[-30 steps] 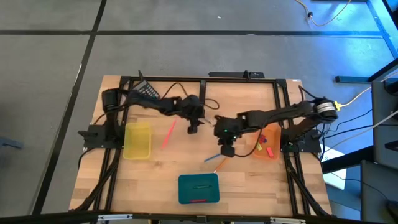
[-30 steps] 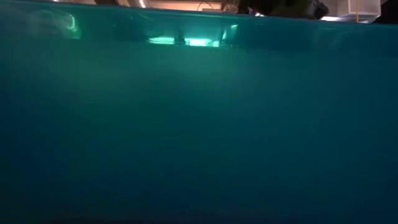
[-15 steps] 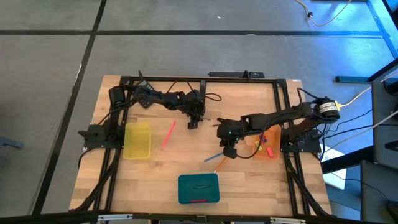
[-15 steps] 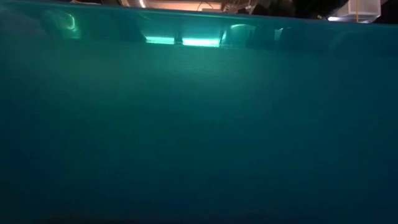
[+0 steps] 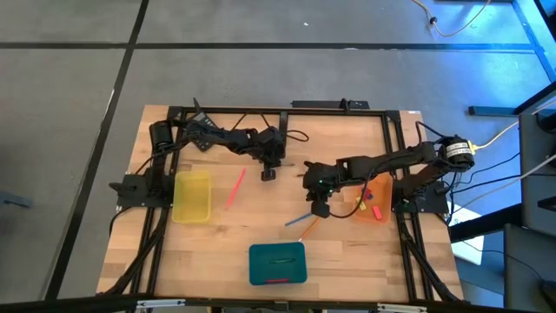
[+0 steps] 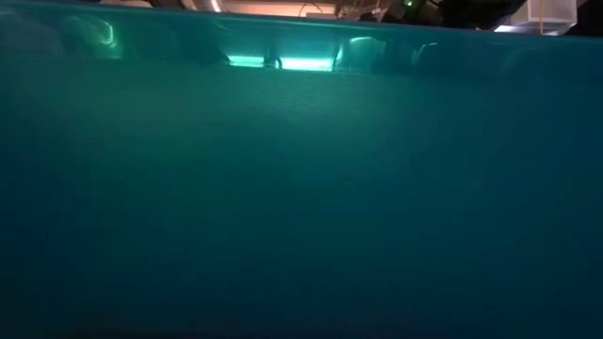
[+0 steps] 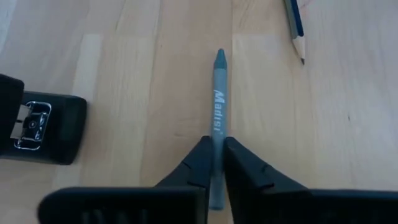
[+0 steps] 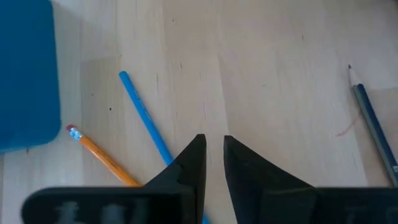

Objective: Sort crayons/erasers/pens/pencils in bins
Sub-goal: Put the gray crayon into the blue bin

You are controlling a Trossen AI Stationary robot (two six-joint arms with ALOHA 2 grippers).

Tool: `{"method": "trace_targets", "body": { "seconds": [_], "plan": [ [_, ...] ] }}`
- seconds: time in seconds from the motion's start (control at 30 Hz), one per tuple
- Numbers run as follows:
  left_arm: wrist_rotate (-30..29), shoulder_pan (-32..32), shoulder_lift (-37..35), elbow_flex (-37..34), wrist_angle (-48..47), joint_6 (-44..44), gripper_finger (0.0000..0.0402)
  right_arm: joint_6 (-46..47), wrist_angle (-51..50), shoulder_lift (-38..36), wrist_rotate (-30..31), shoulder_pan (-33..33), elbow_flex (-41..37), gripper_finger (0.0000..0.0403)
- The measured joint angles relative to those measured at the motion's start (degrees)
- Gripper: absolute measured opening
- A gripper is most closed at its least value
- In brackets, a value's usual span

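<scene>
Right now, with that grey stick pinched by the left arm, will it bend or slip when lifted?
The grey stick looks straight and rigid, so it probably won't flex. It is thin and small, likely light. The left end effector grips it near its middle, so it should stay fairly balanced. Its round smooth body could roll if dropped on the table.
</scene>
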Motion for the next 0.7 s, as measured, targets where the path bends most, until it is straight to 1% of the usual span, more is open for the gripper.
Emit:
{"method": "trace_targets", "body": {
  "seconds": [0.1, 0.17, 0.3, 0.4, 0.43, 0.57, 0.63, 0.7],
  "plan": [
    [-0.21, -0.38, -0.08, 0.0, -0.12, -0.32, 0.0008, 1.33, -0.22, 0.0, 0.51, 0.0, 0.0, 0.006],
    [-0.81, -0.65, -0.35, -0.07, -0.08, -0.53, 0.0005, 2.91, -0.96, -0.17, 3.83, 0.04, 0.0, 0.006],
    [-3.18, -1.34, -2.47, -0.41, -0.71, -3.3, 0.0012, 7.01, -5.9, -2.6, 9.16, -0.02, -0.02, 0.006],
    [-5.67, -2.24, -6.09, -1.04, -5.3, -5.89, 0.0016, 9.66, -9.37, -6.32, 11.34, 0.62, -0.04, 0.006],
    [-6.68, -2.84, -7.28, -1.11, -5.54, -6.86, 0.0016, 10.23, -10.23, -7.77, 11.93, 1.1, -0.04, 0.006],
    [-9.57, -7.23, -14.3, -0.63, -8.75, -12.1, 0.001, 13.27, -12.18, -13.57, 15.56, 3.85, -0.28, 0.006],
    [-10.07, -10.38, -16.67, -0.74, -11.55, -14.96, 0.0008, 15.21, -12.11, -16.13, 18.01, 5.68, -1.26, 0.006],
    [-10.33, -14.1, -18.96, -0.83, -12.08, -17.68, 0.0007, 17.87, -11.8, -18.26, 20.44, 7.66, -2.86, 0.006]
  ]
}}
